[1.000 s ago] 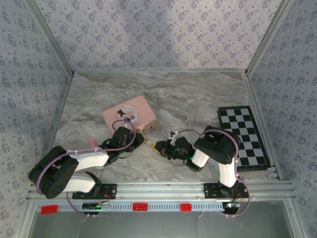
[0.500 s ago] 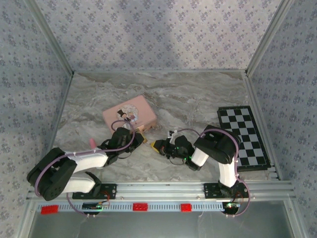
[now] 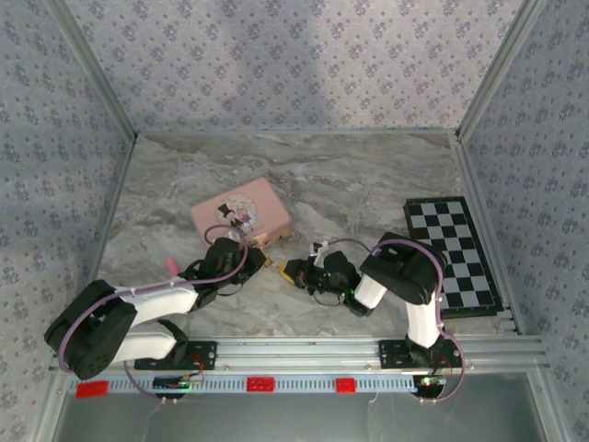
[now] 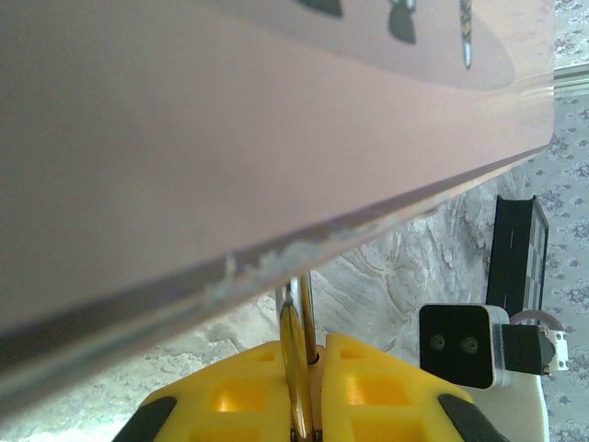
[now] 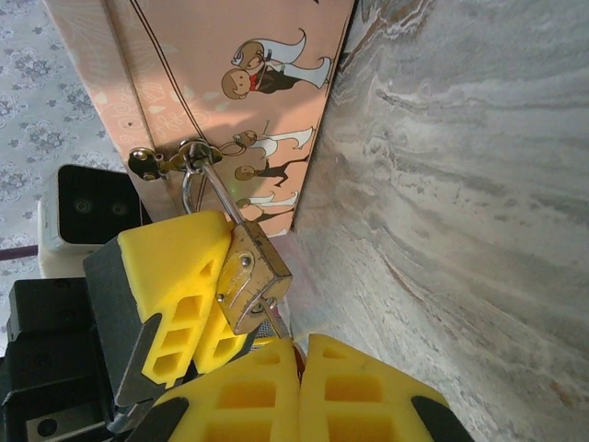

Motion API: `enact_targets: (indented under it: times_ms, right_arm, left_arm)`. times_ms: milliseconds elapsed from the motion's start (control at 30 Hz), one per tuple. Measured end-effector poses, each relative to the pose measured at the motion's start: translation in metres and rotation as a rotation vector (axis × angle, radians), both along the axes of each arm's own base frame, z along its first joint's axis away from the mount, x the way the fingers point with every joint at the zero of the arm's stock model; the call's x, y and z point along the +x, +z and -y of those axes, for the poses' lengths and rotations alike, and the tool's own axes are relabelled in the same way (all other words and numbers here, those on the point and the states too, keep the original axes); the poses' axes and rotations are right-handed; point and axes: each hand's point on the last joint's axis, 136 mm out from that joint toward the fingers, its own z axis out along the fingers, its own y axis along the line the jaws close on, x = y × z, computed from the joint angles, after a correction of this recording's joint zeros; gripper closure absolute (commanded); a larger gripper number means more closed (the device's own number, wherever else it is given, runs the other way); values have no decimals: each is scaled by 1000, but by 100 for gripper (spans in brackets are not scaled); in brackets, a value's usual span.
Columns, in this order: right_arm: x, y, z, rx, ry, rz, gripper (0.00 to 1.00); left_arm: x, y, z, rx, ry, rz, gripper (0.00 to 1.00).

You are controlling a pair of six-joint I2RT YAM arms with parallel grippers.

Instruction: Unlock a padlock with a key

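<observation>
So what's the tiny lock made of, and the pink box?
The lock looks like metal: a shiny, scuffed brass-coloured body and a thin silvery loop. The pink box is probably printed cardboard or plastic, I can't tell which: smooth, slightly glossy, with cartoon pictures on it.

Grey-white marble-pattern table (image 3: 368, 180), patterned walls on three sides, aluminium rail (image 3: 304, 350) along the near edge. Pink box (image 3: 241, 214) lies flat left of centre, picture lid up, turned at a slight angle. Black-and-white chequered board (image 3: 451, 250) lies flat by the right wall, well apart from the box. Pink stick (image 3: 170, 264), mostly hidden, lies near front left.
</observation>
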Motion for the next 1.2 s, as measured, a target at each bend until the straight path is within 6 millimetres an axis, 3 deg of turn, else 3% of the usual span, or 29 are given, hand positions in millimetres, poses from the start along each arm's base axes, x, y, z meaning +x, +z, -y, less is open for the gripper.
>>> enact_targets:
  times_ms: [1200]
  right_arm:
    - [-1,0,-7,10,2,-10,100]
  left_arm:
    - [-1,2,-1,-14,8,0,100]
